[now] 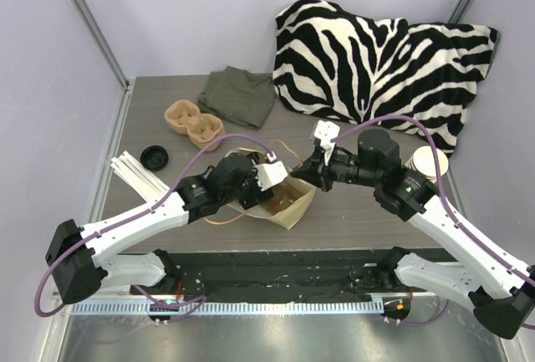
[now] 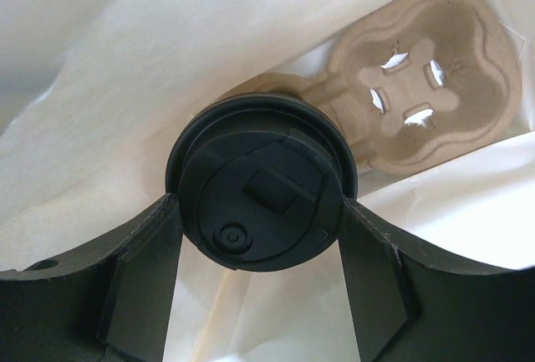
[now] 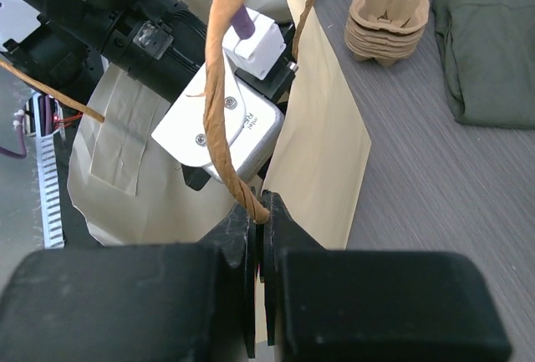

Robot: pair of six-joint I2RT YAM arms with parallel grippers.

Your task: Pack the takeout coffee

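Observation:
The takeout coffee (image 2: 259,182) shows only in the left wrist view, as its round black lid, down inside the paper bag (image 1: 292,207). It sits in one cup of a pulp carrier (image 2: 426,78) lying in the bag. My left gripper (image 2: 257,211) reaches into the bag (image 2: 125,69), and its fingers (image 2: 150,245) touch the lid's rim on both sides. My right gripper (image 3: 263,216) is shut on the bag's twisted paper handle (image 3: 219,94) and holds it up at the bag's mouth (image 1: 303,170). From above, the cup is hidden by the left gripper (image 1: 272,180).
A stack of pulp carriers (image 1: 194,124) and a green cloth (image 1: 238,94) lie at the back. A loose black lid (image 1: 154,158) and white sticks (image 1: 138,176) lie on the left. A cup stack (image 1: 430,161) stands on the right, in front of a zebra pillow (image 1: 376,61).

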